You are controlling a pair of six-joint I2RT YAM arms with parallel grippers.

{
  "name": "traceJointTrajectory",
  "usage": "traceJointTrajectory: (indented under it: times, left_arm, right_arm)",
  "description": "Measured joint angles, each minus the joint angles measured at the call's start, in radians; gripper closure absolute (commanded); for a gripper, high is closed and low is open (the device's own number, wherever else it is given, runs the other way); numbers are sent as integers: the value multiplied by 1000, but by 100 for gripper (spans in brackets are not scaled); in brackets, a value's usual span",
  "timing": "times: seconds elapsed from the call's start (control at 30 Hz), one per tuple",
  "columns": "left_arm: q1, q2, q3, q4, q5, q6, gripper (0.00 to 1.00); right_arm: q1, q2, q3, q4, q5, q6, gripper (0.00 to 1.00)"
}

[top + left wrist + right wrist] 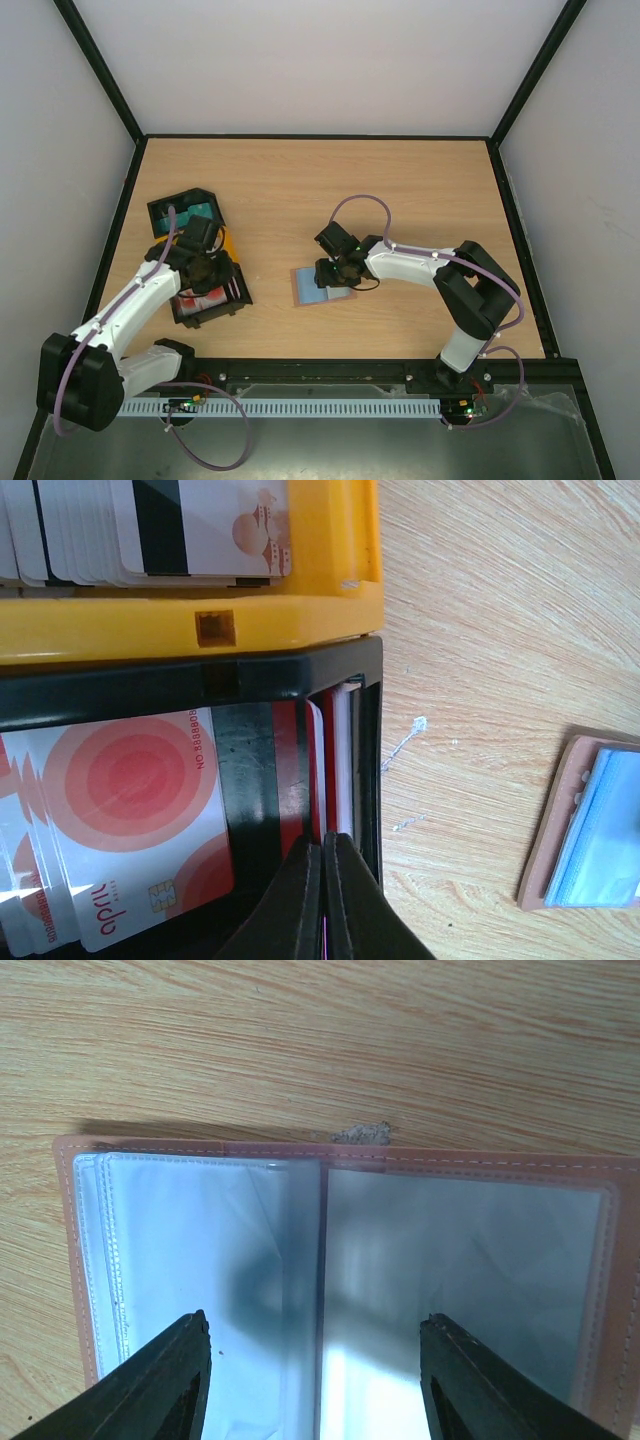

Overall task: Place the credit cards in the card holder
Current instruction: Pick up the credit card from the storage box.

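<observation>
Left gripper (pixel 326 855) fingers pressed flat together at the upright red-and-white credit cards (pixel 130 800) in black tray (pixel 368 770); can't tell if one is pinched. Right gripper (pixel 315 1345) spread wide over the open card holder (pixel 460 1260) on table (pixel 300 1040). Card print starts "NO.", rest unreadable.

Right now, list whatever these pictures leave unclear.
- Left wrist view: the left hand is shut at an upright credit card in the black tray; its fingers hide whether that card is pinched.
- Top view: the left arm partly covers that tray's contents.
- Right wrist view: the card holder's near edge is cut off by the picture's bottom, below the open right hand.
</observation>
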Motion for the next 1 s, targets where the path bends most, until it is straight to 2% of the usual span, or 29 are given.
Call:
traceJointTrajectory:
  times: [0.63, 1.0]
  left_arm:
    - [0, -5, 1, -21, -13, 21, 97]
    - [0, 22, -37, 65, 53, 28, 92]
  right_arm:
    - [0, 0, 0, 20, -11, 1, 44]
    - [0, 0, 0, 24, -14, 1, 44]
